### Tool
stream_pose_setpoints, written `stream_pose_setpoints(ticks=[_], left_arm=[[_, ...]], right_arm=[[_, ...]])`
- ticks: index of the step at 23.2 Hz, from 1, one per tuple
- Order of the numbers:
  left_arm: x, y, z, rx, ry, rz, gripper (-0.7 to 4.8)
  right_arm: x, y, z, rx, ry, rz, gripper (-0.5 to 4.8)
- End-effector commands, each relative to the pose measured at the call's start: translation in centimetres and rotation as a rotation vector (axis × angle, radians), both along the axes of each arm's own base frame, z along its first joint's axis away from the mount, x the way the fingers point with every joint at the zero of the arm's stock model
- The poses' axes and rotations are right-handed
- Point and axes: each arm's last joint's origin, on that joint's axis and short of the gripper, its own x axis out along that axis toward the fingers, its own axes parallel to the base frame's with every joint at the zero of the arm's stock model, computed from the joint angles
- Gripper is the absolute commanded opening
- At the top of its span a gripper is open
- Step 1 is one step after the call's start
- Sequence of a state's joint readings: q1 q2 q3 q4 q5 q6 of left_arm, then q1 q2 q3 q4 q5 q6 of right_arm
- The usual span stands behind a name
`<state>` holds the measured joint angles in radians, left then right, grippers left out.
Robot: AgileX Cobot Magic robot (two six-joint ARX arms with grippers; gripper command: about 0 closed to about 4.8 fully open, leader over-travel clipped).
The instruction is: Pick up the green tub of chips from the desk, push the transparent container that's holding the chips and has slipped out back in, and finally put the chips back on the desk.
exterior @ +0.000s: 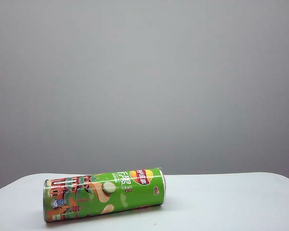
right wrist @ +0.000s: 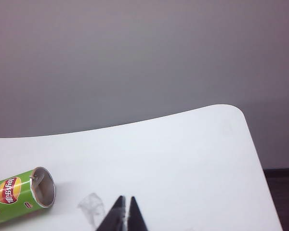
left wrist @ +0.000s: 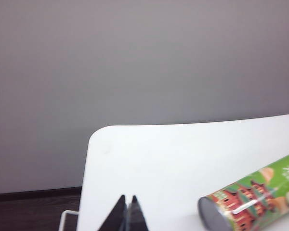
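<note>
I see the green tub of chips lying on its side on the desk, neither arm showing in the exterior view. My left gripper has its jaws pressed together on nothing; it hangs above the desk's near edge, and the tub's closed grey end lies a little off to its side, apart from the tips. My right gripper is likewise pinched together and empty, above bare desk. The tub's open silver-rimmed mouth faces toward it, well apart. I make out a faint clear scrap on the desk just beside the right tips; I cannot tell what it is
</note>
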<state>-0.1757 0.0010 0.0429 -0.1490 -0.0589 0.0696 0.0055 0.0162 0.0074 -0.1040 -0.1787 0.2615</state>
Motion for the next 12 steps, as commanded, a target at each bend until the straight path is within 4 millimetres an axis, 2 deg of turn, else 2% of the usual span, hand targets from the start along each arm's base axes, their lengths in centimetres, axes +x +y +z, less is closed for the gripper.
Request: stream_pose_setpoints(ticks=[1, 2, 4, 12], left_arm=[[0.04, 0.11, -0.72, 0.046, 0.039, 0.031, -0.02], [0.01, 0.11, -1.07, 0.051, 0.068, 0.028, 0.39], [-0.05, 0.11, -1.41, 0.058, 0.103, 0.026, 0.79], [-0.07, 0.04, -1.42, 0.024, 0.11, 0.005, 0.8]], right_arm=[[0.01, -0.01, -0.32, 0.0, 0.017, -0.002, 0.12], [0.0, -0.01, -0.43, 0.0, 0.028, -0.002, 0.12], [-0.01, 0.0, -0.47, -0.001, 0.033, -0.001, 0.12], [-0.04, 0.01, -0.66, 0.001, 0.053, 0.004, 0.12]])
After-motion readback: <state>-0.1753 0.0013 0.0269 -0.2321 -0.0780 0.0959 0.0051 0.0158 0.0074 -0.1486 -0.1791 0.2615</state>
